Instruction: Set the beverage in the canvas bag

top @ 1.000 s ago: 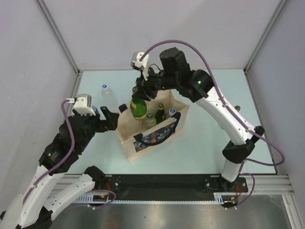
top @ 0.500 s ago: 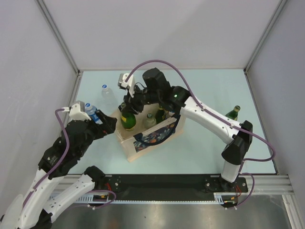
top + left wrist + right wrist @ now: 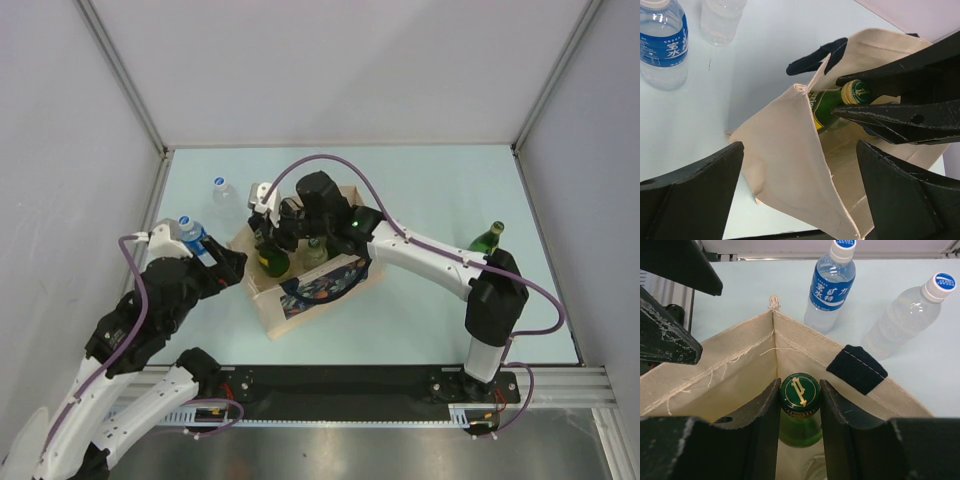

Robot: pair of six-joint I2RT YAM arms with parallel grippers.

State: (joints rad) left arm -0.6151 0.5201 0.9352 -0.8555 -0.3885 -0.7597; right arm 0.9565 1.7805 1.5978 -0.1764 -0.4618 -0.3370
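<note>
The beige canvas bag (image 3: 312, 283) with navy trim stands open in the middle of the table. My right gripper (image 3: 271, 243) is shut on the neck of a green glass bottle (image 3: 272, 263) and holds it upright inside the bag's left corner. In the right wrist view the fingers (image 3: 765, 405) clamp just under the green cap (image 3: 800, 392), with the bag wall (image 3: 740, 360) behind. My left gripper (image 3: 228, 268) is open and empty, its jaws wide apart either side of the bag's near-left corner (image 3: 790, 150). The bottle (image 3: 832, 100) shows there too.
A blue-labelled water bottle (image 3: 192, 238) and a clear water bottle (image 3: 224, 192) stand left of the bag. Another green bottle (image 3: 486, 238) stands at the right near my right arm. More bottles (image 3: 316, 250) stand inside the bag.
My right gripper has moved left and down, lowering the green bottle into the bag's left corner. My left gripper has moved down a little.
</note>
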